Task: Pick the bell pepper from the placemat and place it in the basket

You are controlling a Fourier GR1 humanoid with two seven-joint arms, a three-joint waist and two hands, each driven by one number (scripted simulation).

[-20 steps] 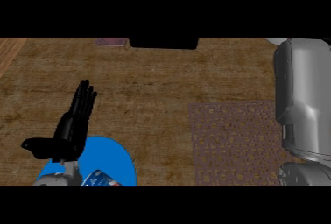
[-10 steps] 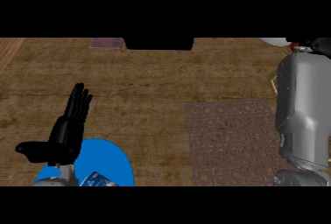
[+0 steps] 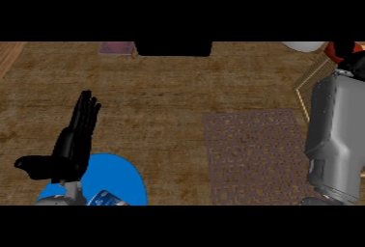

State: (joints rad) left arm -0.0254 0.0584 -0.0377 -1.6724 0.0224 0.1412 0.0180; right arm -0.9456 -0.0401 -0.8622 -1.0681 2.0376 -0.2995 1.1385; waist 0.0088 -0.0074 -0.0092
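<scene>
The red bell pepper shows at the top right, partly covered by the black fingers of my right hand, which curl round it. The grey right forearm runs up the right edge. Beneath the hand and forearm, the tan rim of the basket shows at the right edge, most of it hidden by the arm. The brown patterned placemat lies right of centre with nothing on it. My left hand rests open at the lower left, fingers straight and pointing up.
A blue plate lies at the lower left under the left wrist. A small blue-and-white item lies at the plate's lower edge. A white round object sits at the top right and a purplish item at the top.
The right arm has shifted down and to the right, bringing the right hand and the red pepper into view above the basket's rim. The left hand has stayed almost still.
</scene>
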